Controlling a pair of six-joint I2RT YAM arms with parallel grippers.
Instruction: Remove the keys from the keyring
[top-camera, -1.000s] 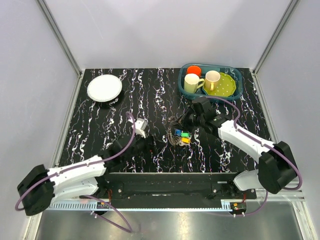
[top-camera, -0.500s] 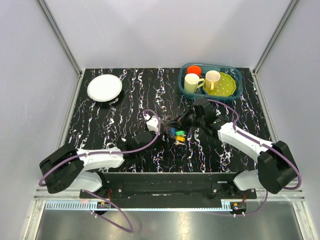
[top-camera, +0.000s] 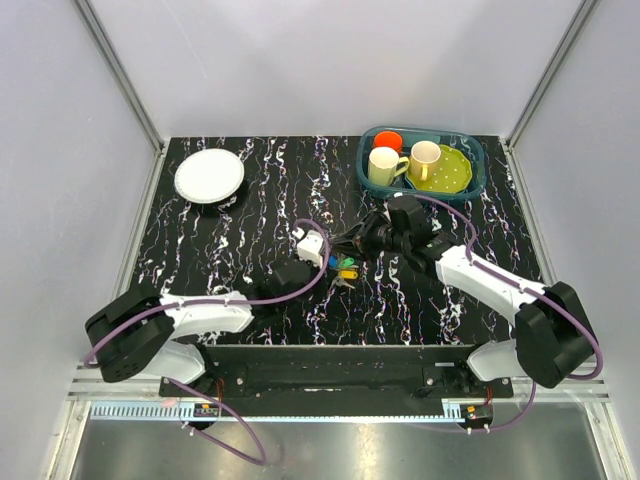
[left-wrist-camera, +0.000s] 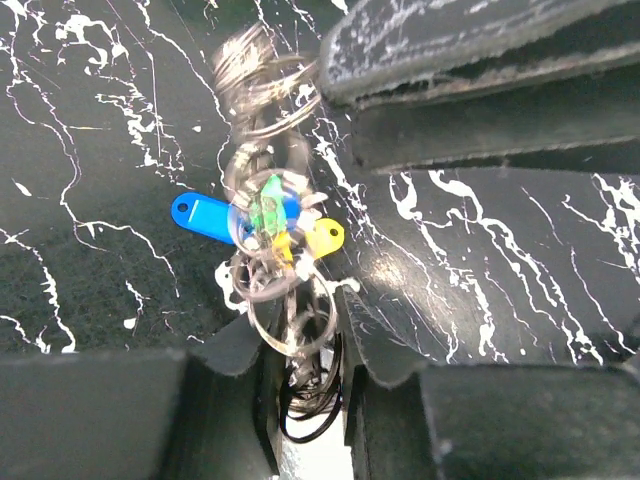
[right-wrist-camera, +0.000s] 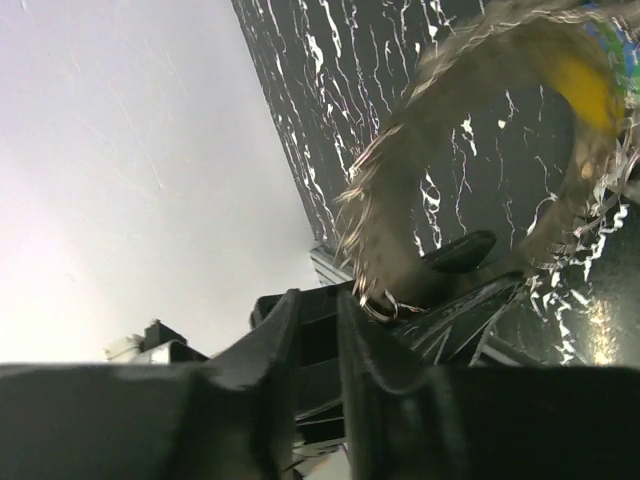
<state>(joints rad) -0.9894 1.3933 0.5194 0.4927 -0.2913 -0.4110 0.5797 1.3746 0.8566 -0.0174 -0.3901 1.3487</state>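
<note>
The keys (left-wrist-camera: 265, 215) are a tangled silver bunch with a blue tag (left-wrist-camera: 200, 215), a green one and a yellow one (left-wrist-camera: 325, 237), lying mid-table (top-camera: 345, 268). My left gripper (left-wrist-camera: 300, 340) is shut on the lower loops of the keyring (left-wrist-camera: 290, 320), reaching in from the left (top-camera: 328, 264). My right gripper (top-camera: 360, 243) sits just behind the bunch. In the right wrist view its jaws (right-wrist-camera: 318, 305) stand slightly apart with nothing between them. The blurred keyring (right-wrist-camera: 400, 200) arcs up beside its right finger.
A white plate (top-camera: 209, 175) sits at the back left. A teal basket (top-camera: 480, 150) at the back right holds two mugs (top-camera: 385, 165), an orange cup (top-camera: 388, 140) and a green plate (top-camera: 452, 176). Grey walls enclose the table.
My left arm swung forward to the bunch and its jaws closed on the rings. The right jaws parted a little. The keys shifted slightly left.
</note>
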